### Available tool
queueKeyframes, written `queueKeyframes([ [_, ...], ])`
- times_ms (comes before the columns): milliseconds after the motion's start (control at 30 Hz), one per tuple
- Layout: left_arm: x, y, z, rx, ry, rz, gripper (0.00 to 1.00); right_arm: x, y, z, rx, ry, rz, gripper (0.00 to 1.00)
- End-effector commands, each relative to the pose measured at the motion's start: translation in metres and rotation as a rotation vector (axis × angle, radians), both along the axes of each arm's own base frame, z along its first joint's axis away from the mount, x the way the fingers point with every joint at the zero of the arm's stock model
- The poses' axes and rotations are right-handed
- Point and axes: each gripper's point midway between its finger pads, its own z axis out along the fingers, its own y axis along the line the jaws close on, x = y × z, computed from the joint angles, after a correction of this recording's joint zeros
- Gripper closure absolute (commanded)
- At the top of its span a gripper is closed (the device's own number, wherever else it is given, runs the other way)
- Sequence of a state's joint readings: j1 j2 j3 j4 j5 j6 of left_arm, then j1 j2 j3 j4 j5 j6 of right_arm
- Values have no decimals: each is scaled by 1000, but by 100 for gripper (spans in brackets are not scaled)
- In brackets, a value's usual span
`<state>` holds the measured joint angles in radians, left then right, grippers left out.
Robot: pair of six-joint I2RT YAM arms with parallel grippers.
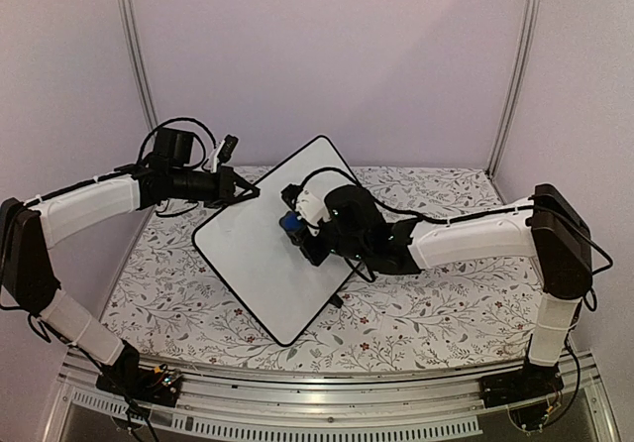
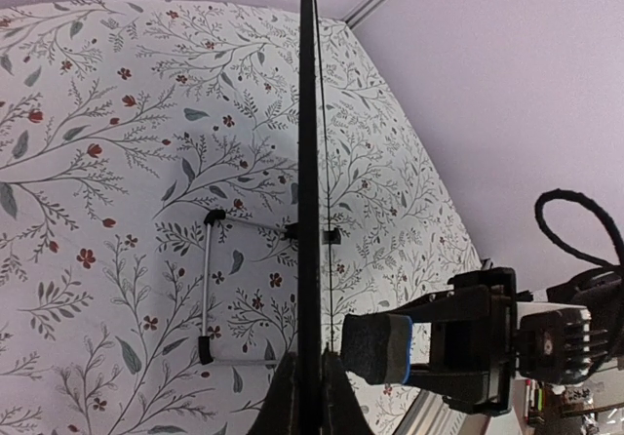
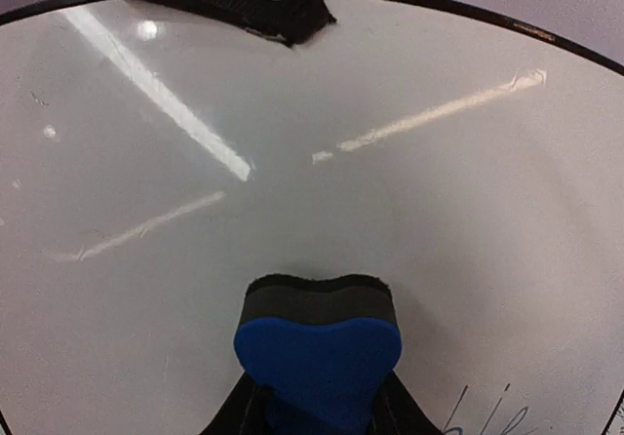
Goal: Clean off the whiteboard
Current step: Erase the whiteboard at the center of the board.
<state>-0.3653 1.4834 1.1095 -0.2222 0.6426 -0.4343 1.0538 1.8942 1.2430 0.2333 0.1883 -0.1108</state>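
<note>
The whiteboard [image 1: 248, 254] stands tilted, its far left edge lifted off the table. My left gripper [image 1: 253, 192] is shut on that edge. In the left wrist view the whiteboard [image 2: 309, 162] shows edge-on as a thin black line, pinched at the bottom by the left gripper [image 2: 309, 401]. My right gripper [image 1: 294, 222] is shut on a blue eraser [image 1: 290, 223] with a dark felt face. That felt face is at the white surface [image 3: 292, 162]; I cannot tell whether it touches. In the right wrist view the eraser [image 3: 317, 352] sits in the right gripper [image 3: 317, 401]. Faint handwriting [image 3: 487, 411] shows at the lower right.
A floral cloth [image 1: 426, 303] covers the table. A thin metal stand frame [image 2: 207, 289] with black feet lies on the cloth behind the board. Pale walls and aluminium posts [image 1: 517, 65] close in the back and sides.
</note>
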Motion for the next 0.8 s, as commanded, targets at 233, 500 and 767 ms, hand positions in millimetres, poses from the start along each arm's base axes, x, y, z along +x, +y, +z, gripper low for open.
queueKeyframes([
  [233, 1, 1, -2, 26, -54, -13, 100, -6, 1, -36, -52, 29, -1, 70],
  [500, 2, 0, -4, 26, -48, -15, 100, -23, -30, -68, -82, 102, -39, 70],
  [767, 2, 0, -5, 25, -45, -17, 100, -13, -15, -45, -44, 55, -37, 70],
])
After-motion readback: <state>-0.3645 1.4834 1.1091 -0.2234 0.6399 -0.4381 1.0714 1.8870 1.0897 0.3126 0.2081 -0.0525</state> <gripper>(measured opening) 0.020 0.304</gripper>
